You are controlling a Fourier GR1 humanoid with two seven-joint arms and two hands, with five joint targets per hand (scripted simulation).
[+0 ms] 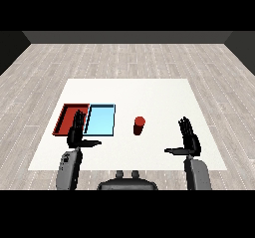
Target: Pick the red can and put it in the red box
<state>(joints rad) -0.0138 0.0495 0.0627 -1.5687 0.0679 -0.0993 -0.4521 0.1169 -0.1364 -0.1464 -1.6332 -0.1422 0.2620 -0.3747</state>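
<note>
No readable label or writing on the red can; it stands upright, long axis vertical, on the white table, at 3 o'clock of the light blue tray; red tray touching that tray at its 9 o'clock; left hand fingers straight, thumb out, holding nothing, over the trays' near edges; right hand same, well apart from the can at its 4 o'clock.

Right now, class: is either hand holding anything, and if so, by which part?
Nothing is held. The left hand and right hand are open; the red can stands untouched between them.
</note>
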